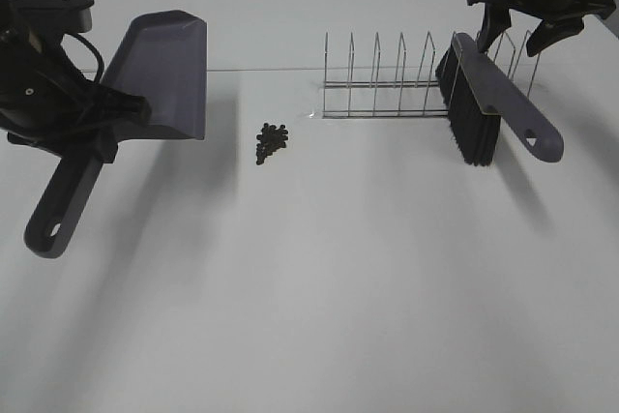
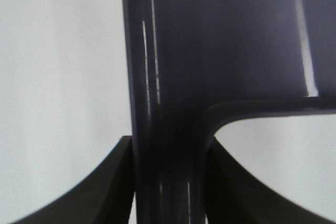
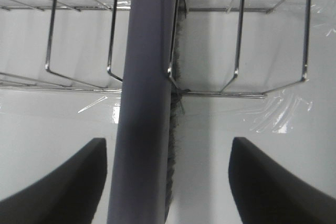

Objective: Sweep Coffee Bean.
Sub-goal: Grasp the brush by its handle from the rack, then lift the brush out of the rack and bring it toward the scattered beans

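A small heap of dark coffee beans (image 1: 272, 140) lies on a white table (image 1: 319, 287), left of centre. To its left, the left pincer (image 1: 104, 131) (image 2: 168, 182) is clamped tight on the handle of a grey dustpan (image 1: 164, 70) (image 2: 220, 40), holding it off the table. To the right of the beans stands a wire rack (image 1: 387, 84) (image 3: 79, 40). A brush (image 1: 488, 103) (image 3: 144, 103) rests at its right end, bristles down. The right pincer (image 1: 524, 31) (image 3: 170, 182) hovers over the brush, spread wide and gripping nothing.
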Available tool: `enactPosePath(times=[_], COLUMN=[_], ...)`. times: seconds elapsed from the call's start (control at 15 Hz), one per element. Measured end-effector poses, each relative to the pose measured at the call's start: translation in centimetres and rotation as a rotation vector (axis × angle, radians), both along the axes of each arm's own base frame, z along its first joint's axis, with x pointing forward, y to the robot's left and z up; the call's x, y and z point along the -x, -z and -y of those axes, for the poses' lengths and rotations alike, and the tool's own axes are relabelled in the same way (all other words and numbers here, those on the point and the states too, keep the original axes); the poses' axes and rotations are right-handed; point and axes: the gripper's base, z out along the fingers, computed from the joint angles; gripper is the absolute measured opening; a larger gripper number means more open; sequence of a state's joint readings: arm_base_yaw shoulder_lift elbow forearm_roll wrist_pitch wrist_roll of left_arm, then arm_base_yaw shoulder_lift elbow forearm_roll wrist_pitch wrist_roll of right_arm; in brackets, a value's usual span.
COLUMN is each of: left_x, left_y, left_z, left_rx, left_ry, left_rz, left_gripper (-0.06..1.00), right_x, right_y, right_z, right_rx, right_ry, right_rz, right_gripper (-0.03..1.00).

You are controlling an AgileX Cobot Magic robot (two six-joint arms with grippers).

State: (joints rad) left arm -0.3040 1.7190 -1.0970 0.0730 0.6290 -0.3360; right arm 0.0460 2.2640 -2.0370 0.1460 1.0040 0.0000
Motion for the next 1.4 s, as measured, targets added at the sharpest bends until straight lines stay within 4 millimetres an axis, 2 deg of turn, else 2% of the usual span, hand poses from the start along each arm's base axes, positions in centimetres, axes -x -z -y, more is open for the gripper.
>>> enactPosePath(times=[0.27, 0.47, 0.67, 0.8, 0.87, 1.13, 1.4], left_x=[0.0, 0.0, 0.0, 0.0, 0.0, 0.0, 0.0], left_y=[0.0, 0.0, 0.0, 0.0, 0.0, 0.0, 0.0], left_z=[0.0, 0.0, 0.0, 0.0, 0.0, 0.0, 0.0], left_rx=[0.001, 0.002, 0.002, 0.002, 0.002, 0.002, 0.001], left_ry=[-0.002, -0.004, -0.004, -0.004, -0.004, -0.004, -0.003], left_rz=[0.0, 0.0, -0.001, -0.001, -0.001, -0.001, 0.0], left_gripper=[0.37, 0.37, 0.37, 0.37, 0.37, 0.37, 0.37], right_x=[-1.0, -1.2, -1.3, -1.2, -1.2, -1.1, -2.0], right_y=[3.3, 4.5, 5.4, 5.6, 5.6, 4.9, 0.9], right_z=[-0.2, -0.2, -0.6, -0.9, -1.0, -1.2, -1.3], right_rx=[-0.015, -0.018, -0.027, -0.05, -0.063, -0.082, -0.098], right_ry=[0.003, 0.004, 0.0, 0.0, 0.0, -0.01, -0.002], right_rz=[-0.078, -0.1, -0.117, -0.137, -0.147, -0.179, -0.101], right_gripper=[0.63, 0.61, 0.5, 0.39, 0.36, 0.36, 0.36])
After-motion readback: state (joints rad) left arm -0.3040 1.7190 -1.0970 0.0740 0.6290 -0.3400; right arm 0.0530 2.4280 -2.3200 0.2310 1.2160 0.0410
